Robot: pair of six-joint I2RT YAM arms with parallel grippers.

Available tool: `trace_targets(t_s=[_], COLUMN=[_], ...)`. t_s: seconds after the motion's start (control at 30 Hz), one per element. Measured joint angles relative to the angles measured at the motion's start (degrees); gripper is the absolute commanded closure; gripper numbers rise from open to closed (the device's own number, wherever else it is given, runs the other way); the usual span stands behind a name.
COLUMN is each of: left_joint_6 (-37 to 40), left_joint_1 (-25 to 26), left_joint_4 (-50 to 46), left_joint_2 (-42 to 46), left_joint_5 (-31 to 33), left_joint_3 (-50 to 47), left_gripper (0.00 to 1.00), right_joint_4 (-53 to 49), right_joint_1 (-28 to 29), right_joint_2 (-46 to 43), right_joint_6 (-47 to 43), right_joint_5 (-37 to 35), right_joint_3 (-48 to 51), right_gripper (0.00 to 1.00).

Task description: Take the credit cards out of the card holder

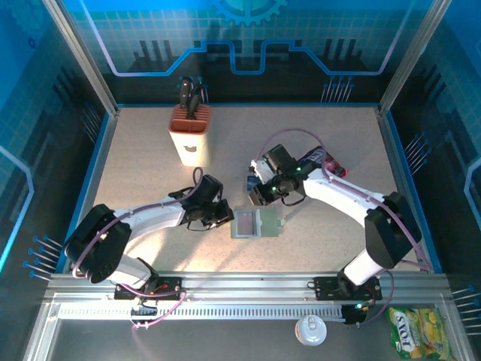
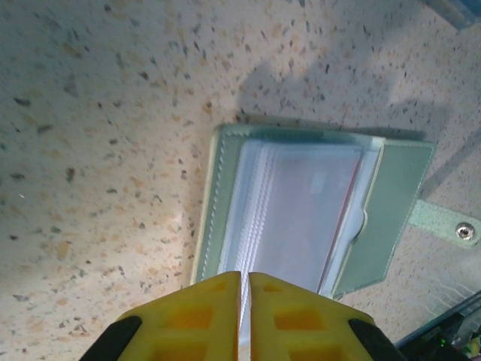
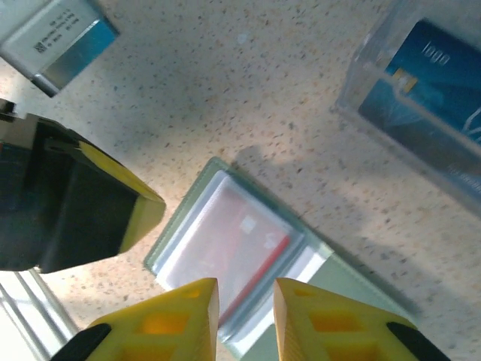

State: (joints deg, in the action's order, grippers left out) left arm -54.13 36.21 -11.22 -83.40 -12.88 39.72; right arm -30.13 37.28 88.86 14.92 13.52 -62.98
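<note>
The grey-green card holder (image 1: 255,223) lies open on the table, its clear sleeves facing up. Through the top sleeve a credit card (image 3: 248,237) shows faintly, its red band along one edge. My left gripper (image 2: 245,277) is shut, its yellow tips at the holder's (image 2: 394,203) near left edge; whether it pinches a sleeve I cannot tell. My right gripper (image 3: 246,289) hangs part open well above the holder's (image 3: 353,289) back edge, nothing between its fingers. Another blue credit card (image 3: 432,90) with pale print lies apart behind clear plastic.
A tan knife block (image 1: 189,134) stands at the back left. A purple snack packet (image 1: 328,162) lies behind the right arm. A small white-and-blue labelled item (image 3: 56,34) is part of my left arm. A yellow packet (image 1: 417,331) and a can (image 1: 310,329) sit beyond the front rail.
</note>
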Motion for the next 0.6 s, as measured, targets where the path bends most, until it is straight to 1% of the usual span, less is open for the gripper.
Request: trace_targets(t_s=[0.13,0.33,0.6], left_joint_6=[-1.4,-2.8,-3.1], left_joint_1=[1.6,2.7,3.5], left_joint_4=[0.9,1.6,2.7], left_joint_2=[0.7,0.8,0.8], left_joint_5=[0.2,0.8,1.1], left_joint_3=[-1.5,-2.7,-3.2], left_gripper=[0.87,0.87,0.88], right_joint_4=[4.6,8.2,10.3], right_joint_1=[1.3,2.7,3.9], right_joint_2=[-2.8,-3.9,-4.0], right_joint_6=[6.3,12.9,17.8], right_joint_5=[1.4,2.3,3.2], right_joint_3=[4.5,8.0,10.8], right_gripper=[0.73,0.71,0.71])
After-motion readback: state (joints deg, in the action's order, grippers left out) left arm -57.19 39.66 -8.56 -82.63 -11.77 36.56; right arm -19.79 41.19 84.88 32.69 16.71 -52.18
